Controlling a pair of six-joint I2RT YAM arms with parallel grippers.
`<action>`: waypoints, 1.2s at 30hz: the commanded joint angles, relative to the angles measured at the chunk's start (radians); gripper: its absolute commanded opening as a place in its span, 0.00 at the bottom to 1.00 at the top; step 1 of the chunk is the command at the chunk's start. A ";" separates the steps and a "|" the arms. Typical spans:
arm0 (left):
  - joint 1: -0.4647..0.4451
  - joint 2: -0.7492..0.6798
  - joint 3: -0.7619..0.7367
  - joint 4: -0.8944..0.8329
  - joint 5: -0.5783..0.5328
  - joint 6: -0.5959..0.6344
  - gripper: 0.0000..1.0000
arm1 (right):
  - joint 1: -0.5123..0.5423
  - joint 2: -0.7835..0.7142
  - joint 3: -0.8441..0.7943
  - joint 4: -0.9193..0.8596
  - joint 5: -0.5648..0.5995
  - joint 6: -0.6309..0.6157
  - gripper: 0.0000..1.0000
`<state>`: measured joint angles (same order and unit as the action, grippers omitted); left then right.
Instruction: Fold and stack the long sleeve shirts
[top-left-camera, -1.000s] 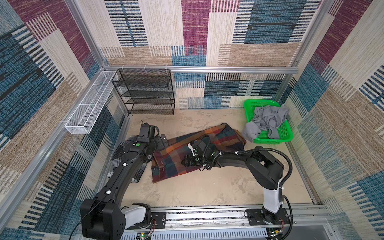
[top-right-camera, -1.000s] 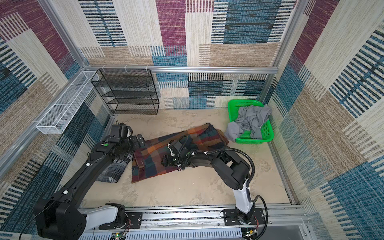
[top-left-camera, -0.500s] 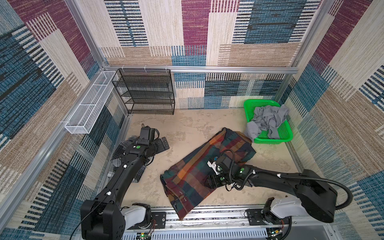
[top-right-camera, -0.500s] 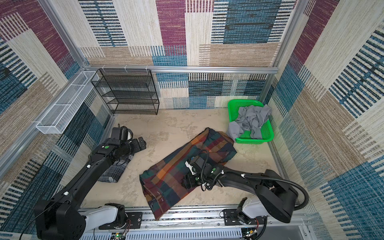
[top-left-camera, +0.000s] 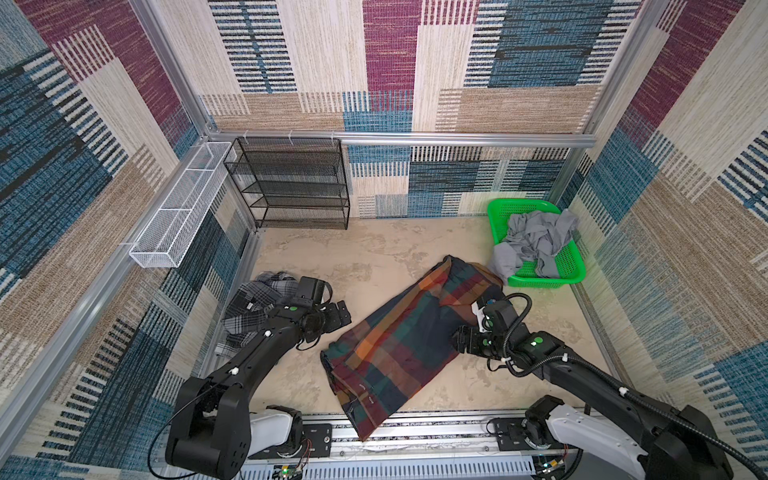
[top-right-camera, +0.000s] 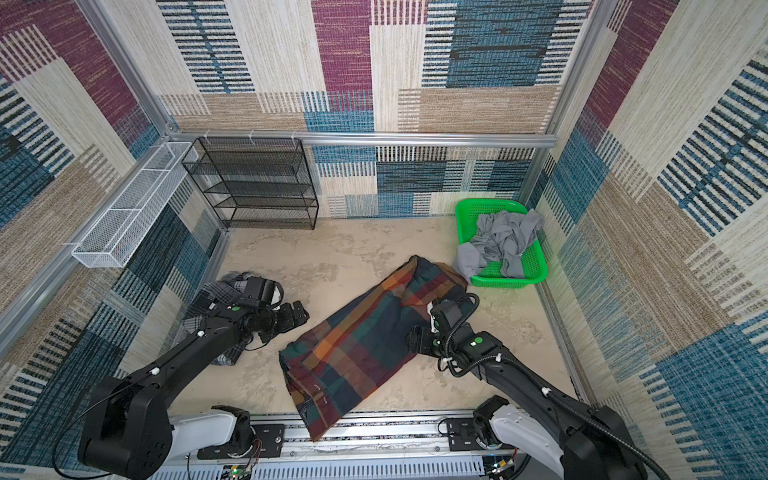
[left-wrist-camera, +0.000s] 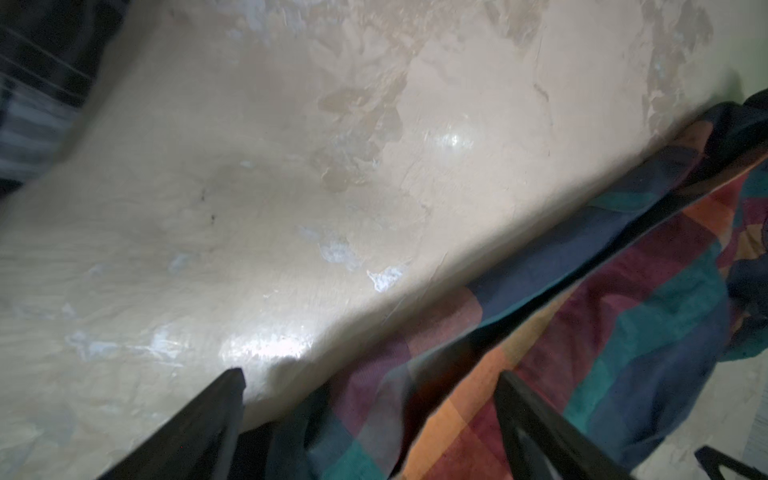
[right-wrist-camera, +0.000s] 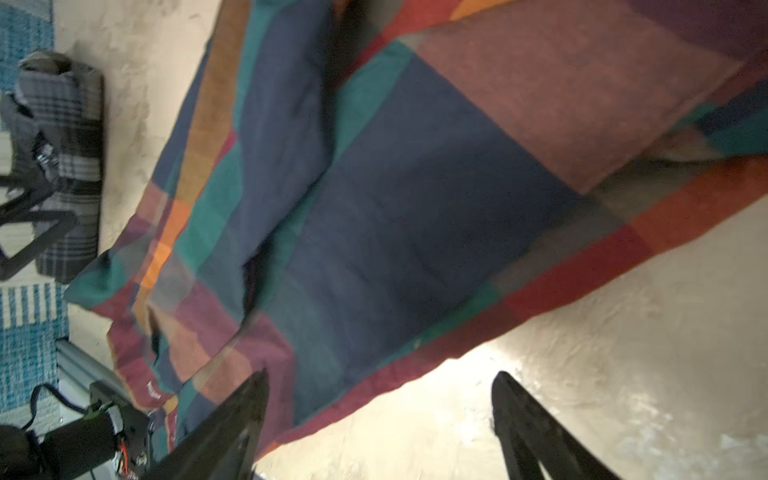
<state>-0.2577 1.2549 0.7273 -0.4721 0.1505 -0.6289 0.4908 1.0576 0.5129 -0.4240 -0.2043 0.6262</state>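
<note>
Across both top views, the big shirt (top-left-camera: 395, 336) now lies dragged diagonally across the middle, with the grey shirt (top-left-camera: 249, 307) at left. Left wrist: the left gripper (left-wrist-camera: 370, 415) is wide at its edge. Right wrist: the right gripper (right-wrist-camera: 378, 415) is wide, having released it; folding can likely start.

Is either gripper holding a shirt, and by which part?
Nothing is held: left gripper and right gripper both stand open beside the multicoloured plaid shirt.

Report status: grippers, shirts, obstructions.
Left gripper and right gripper open, empty. Colourful shirt laid out diagonally, near end over front rail. Grey shirt bunched by left wall, left arm above it.
</note>
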 joint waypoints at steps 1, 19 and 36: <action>-0.021 -0.023 -0.037 0.041 0.007 -0.037 0.96 | -0.038 0.117 0.000 0.162 -0.063 -0.023 0.85; -0.228 -0.319 -0.345 0.082 -0.037 -0.278 0.94 | -0.061 0.858 0.553 0.328 -0.175 -0.158 0.83; -0.619 -0.366 -0.320 0.053 -0.233 -0.515 0.93 | -0.060 0.771 0.694 0.183 -0.071 -0.297 0.85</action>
<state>-0.8436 0.8917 0.3817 -0.3862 -0.0067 -1.0874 0.4297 1.8938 1.2484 -0.2226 -0.3302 0.3504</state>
